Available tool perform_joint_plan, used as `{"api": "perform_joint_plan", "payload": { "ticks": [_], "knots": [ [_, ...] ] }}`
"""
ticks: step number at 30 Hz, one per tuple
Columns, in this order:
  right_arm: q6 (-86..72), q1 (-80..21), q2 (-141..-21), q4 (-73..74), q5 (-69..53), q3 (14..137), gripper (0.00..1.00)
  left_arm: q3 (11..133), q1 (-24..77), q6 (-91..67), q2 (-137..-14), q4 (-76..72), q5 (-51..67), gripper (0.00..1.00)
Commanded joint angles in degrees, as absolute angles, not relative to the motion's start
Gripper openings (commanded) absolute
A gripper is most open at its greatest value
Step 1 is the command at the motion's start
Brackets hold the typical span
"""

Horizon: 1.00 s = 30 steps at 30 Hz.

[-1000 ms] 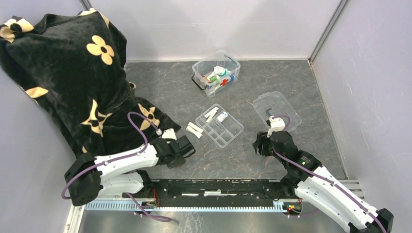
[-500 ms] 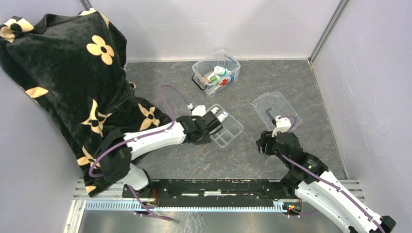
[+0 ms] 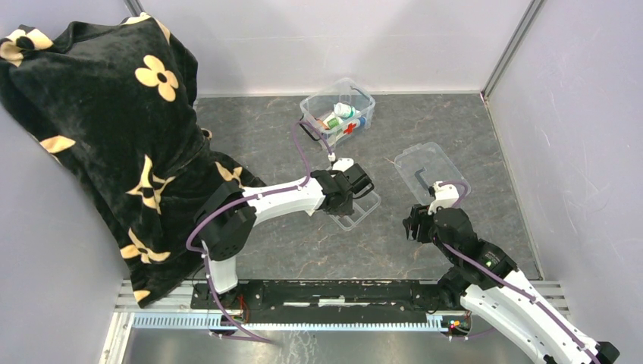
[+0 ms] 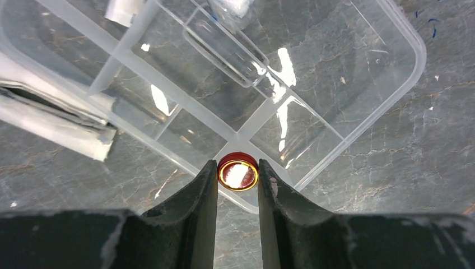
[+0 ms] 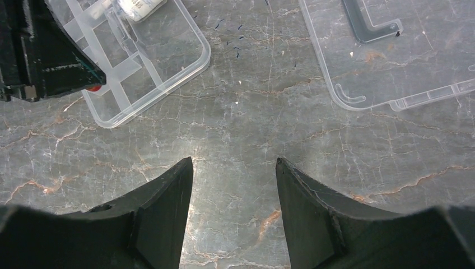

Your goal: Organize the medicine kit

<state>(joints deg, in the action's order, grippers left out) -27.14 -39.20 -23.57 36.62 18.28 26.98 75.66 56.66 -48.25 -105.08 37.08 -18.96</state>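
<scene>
A: How far is the work, in your opinion?

B: About the middle, I think. The medicine kit (image 3: 349, 129) stands open at the far side of the table (image 5: 235, 112), with some bottles (image 3: 343, 111) already inside. Its flat lid (image 3: 428, 171) lies apart, to the right.

A: And the arms?

B: The left gripper (image 4: 237, 166) is partly closed on a small round red-rimmed container (image 4: 238, 176), above the divided tray (image 4: 358, 120). The right gripper (image 5: 233, 162) hangs wide and empty over the table. White packets (image 4: 53, 126) and a small bottle (image 5: 140, 7) wait at the tray.
</scene>
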Motion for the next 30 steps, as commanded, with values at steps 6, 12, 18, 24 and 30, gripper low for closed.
{"api": "perform_joint_plan", "payload": {
  "ticks": [6,12,18,24,30],
  "knots": [
    [-27.51,-39.09,-23.03,38.06,19.76,28.92,0.63,78.12,57.13,-44.40,-107.61,32.35,-12.77,0.23],
    [-27.58,-39.03,-23.06,37.86,19.60,28.65,0.63,77.28,57.22,-44.46,-107.01,33.98,-14.19,0.24],
    [-27.51,-39.09,-23.03,37.68,19.62,28.39,0.63,76.48,57.30,-44.47,-105.38,35.17,-14.57,0.24],
    [-27.60,-39.05,-23.02,37.48,19.68,28.21,0.63,75.89,57.71,-44.60,-103.86,35.69,-14.59,0.24],
    [-27.62,-39.04,-23.13,37.61,19.58,28.21,0.63,75.18,57.92,-44.52,-103.75,35.99,-14.66,0.25]
  ]
}}
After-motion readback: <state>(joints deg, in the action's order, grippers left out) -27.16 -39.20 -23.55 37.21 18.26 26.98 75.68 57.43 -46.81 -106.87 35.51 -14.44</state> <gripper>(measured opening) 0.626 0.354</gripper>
